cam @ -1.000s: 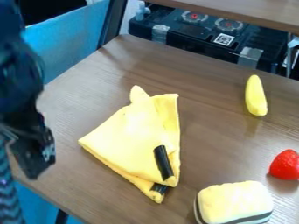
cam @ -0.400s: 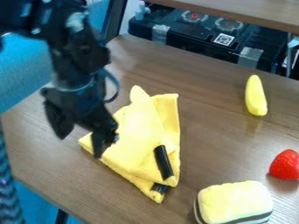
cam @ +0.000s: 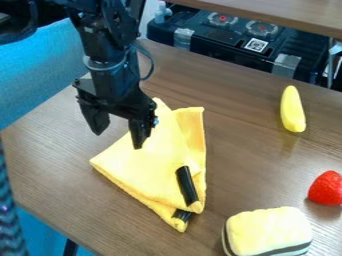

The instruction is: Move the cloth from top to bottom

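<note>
Partly hidden: behind the outspread fingers of my black two-finger gripper (cam: 119, 137), the upper left part of a folded yellow fabric cloth (cam: 150, 175) is covered by the nearer finger. A rounded yellow tip juts from the cloth's upper end, just right of the gripper; I cannot tell whether it is a fold or a separate piece. Above the gripper, the black robot arm (cam: 107, 45) is cut off by the top edge.

State of the gripper: released, its two fingers standing well apart. One finger overlaps the cloth in my view; whether it touches the fabric, I cannot tell. The cloth lies below and to the right of the gripper, with a short black cylindrical piece (cam: 187, 185) at its lower part.

Edges and room: the brown wooden table (cam: 60, 150) has its left edge beyond the gripper, beside a blue panel (cam: 47, 65). Bare wood extends between the cloth and a yellow banana-shaped object (cam: 292, 110), well to the right of the gripper. Farther down on that side sit a rounded red object (cam: 326, 189) and a pale yellow soft block with a dark stripe (cam: 267, 230), the latter reaching the bottom edge.
</note>
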Action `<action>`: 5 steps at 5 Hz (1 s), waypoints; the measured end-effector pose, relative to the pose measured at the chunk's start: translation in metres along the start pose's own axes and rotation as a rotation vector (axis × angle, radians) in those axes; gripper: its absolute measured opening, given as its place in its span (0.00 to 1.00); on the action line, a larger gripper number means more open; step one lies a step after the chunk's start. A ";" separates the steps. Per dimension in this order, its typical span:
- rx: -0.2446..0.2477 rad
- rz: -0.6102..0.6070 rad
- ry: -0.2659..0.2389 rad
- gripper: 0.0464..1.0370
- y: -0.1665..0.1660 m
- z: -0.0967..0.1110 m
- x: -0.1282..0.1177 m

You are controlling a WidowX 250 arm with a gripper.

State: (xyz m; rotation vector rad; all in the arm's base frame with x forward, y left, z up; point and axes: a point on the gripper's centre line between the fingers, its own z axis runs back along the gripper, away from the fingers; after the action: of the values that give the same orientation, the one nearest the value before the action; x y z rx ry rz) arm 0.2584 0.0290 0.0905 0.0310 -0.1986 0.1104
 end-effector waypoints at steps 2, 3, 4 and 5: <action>-0.053 -0.005 0.023 0.96 -0.010 -0.042 -0.002; -0.088 -0.005 0.009 0.96 -0.019 -0.054 0.001; -0.115 -0.010 0.021 0.96 -0.024 -0.064 0.005; -0.104 0.016 0.033 0.96 -0.020 -0.074 0.019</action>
State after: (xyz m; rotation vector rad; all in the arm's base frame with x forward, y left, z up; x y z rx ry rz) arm 0.2934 0.0146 0.0209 -0.0758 -0.1711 0.1164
